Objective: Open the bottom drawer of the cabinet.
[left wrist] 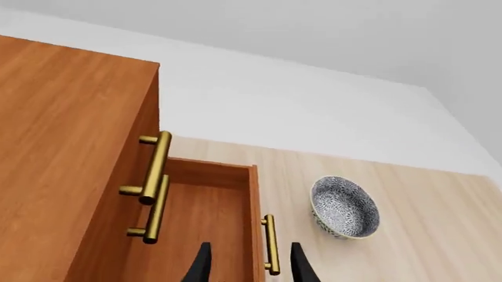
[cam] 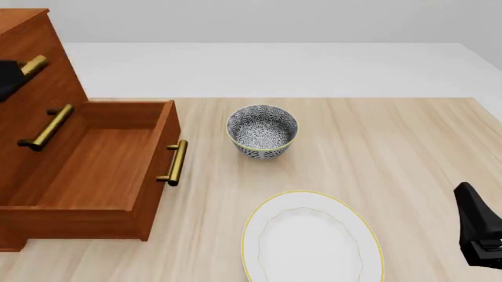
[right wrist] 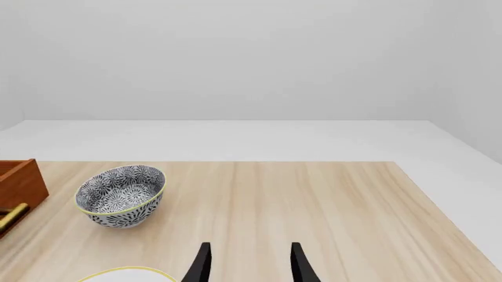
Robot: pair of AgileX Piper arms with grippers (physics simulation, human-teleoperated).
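Observation:
The reddish-brown cabinet stands at the table's left. Its bottom drawer is pulled far out and its inside shows bare wood. The drawer's brass handle faces the bowl. In the left wrist view the cabinet fills one side, and the bottom drawer lies under my left gripper. That gripper is open, and the drawer's handle sits well away from its fingers. My right gripper is open and holds nothing, low at the table's right.
A blue-patterned bowl sits mid-table, right of the drawer. A white plate with a yellow rim lies near the front edge. The handles of the two upper drawers stick out above the open drawer.

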